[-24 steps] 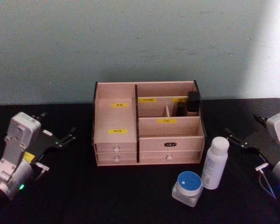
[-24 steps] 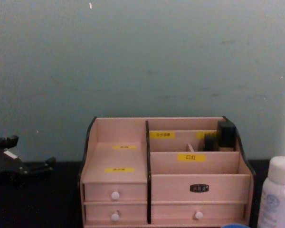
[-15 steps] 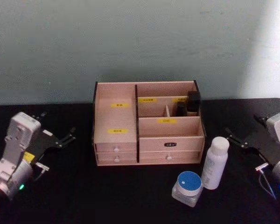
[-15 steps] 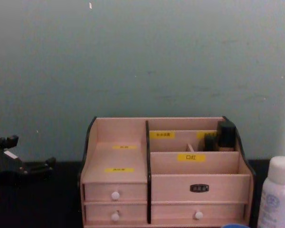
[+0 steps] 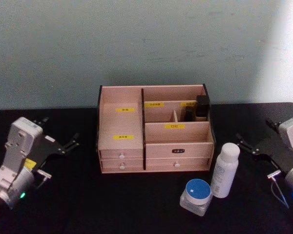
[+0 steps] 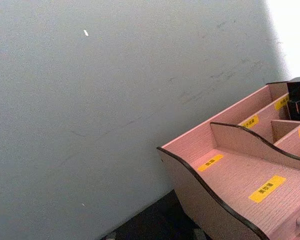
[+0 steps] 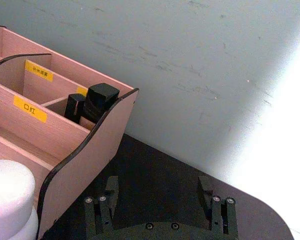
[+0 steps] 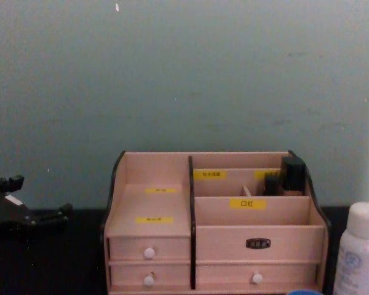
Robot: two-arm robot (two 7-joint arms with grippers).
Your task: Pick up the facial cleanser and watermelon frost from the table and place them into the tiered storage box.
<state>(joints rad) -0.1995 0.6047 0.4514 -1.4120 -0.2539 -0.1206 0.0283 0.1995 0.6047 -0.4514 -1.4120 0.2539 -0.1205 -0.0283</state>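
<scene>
Tiered storage box (image 5: 185,134) stands in the middle of the black table (image 5: 112,204), its back towards the grey-green wall (image 5: 136,44) and its three white-knobbed drawers (image 5: 121,156) facing the robot. Yellow labels (image 5: 174,126) mark its stepped compartments, and two dark items (image 5: 201,107) stand in the rear right compartment.

A white bottle (image 5: 225,169) stands upright on the table just in front of the box's right front corner; whether it touches the box cannot be told. A squat clear jar with a blue lid (image 5: 197,195) sits just beside the bottle, to its left and nearer the robot. Both are outside the box. Their print is too small to tell which is the cleanser and which the watermelon frost.

The left gripper (image 5: 61,129) hangs low over the table well to the left of the box, pointing towards it, its two fingers spread apart with nothing between them; the chest view has it (image 8: 34,196) at the left edge. The right gripper (image 5: 254,129) sits near the bottle on its right side, also spread wide and empty. In the right wrist view its fingers (image 7: 217,210) stand apart over bare table, with the box's side wall (image 7: 85,160) and the bottle's cap (image 7: 10,195) ahead
</scene>
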